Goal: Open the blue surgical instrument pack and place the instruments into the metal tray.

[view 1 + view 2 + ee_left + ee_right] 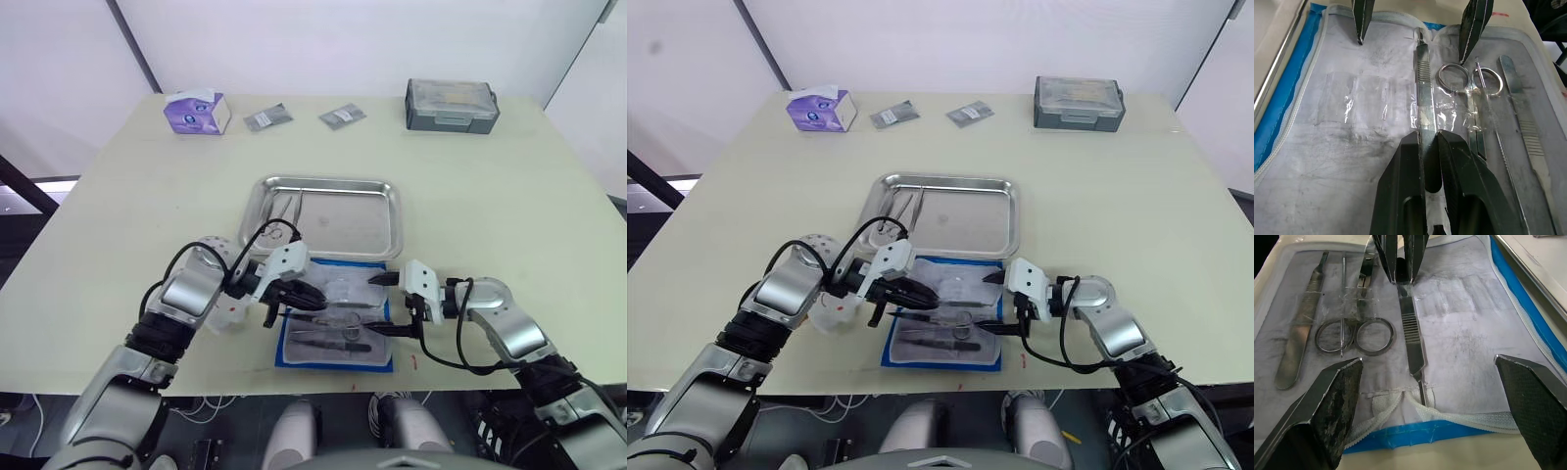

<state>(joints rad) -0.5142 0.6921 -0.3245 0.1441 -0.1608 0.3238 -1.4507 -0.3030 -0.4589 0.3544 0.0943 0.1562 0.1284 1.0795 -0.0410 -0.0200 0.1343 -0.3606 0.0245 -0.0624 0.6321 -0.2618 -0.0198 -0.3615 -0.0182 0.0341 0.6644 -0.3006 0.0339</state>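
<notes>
Blue surgical instrument pack [335, 328] lay unfolded at table's near edge, just in front of metal tray [326, 215], pale grey-white lining up, blue border visible around it. Left gripper [1426, 147] was over the pack, clenched on a flat ribbed-handle tool [1424, 93], fingers [1400, 181] pinching the handle on both sides, tool lying lengthwise on the lining, its far end at the pack's hem. Right gripper [1435, 382] hovered at pack's right edge, released, fingers [1327, 406] spread wide, nothing between them. Still on lining beside the gripped tool: ring-handled scissors [1354, 335], a thin straight probe-like tool [1498, 142] across the rings, a second flat ribbed-handle tool [1300, 338] at the outside. Clear film strips over the instruments, wrinkled. Two instruments [287, 204] already lay in tray's left part, type too small to tell. At table's far edge: purple tissue box [197, 112], two small grey foil packets [267, 118] [342, 117], grey lidded box [452, 105]. No readable writing or brand anywhere; print on tissue box and packets too small to make out, no lettering visible on pack's exposed side.
</notes>
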